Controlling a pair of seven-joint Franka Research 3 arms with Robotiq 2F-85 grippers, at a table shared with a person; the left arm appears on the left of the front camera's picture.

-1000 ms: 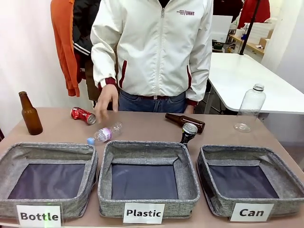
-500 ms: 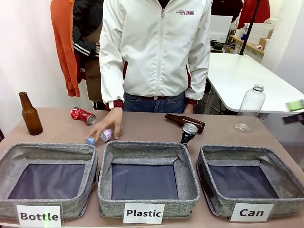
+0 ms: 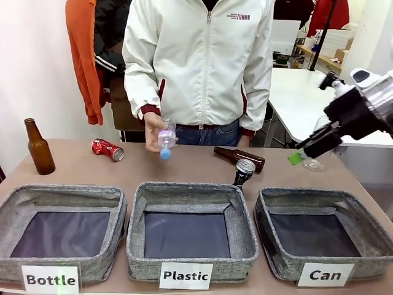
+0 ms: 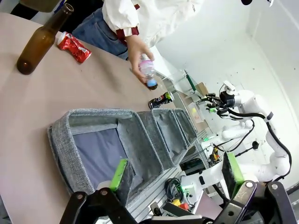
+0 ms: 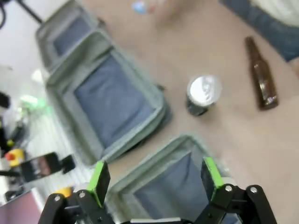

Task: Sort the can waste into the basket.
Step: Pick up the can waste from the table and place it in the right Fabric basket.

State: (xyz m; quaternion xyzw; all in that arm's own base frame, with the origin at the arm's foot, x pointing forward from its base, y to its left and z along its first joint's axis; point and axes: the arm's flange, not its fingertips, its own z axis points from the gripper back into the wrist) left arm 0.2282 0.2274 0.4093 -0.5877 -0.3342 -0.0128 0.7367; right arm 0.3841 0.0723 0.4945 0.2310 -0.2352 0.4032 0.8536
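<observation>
Tabletop (image 3: 190, 167): dark can (image 3: 244, 170) base behind Plastic basket (image 3: 191, 190).

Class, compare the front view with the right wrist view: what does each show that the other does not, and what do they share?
The front view adds the crushed red can, the upright brown bottle and the printed labels. The right wrist view adds both green-padded fingers of the right gripper, standing apart. Both show the dark can, the lying brown bottle and the Can basket.
</observation>
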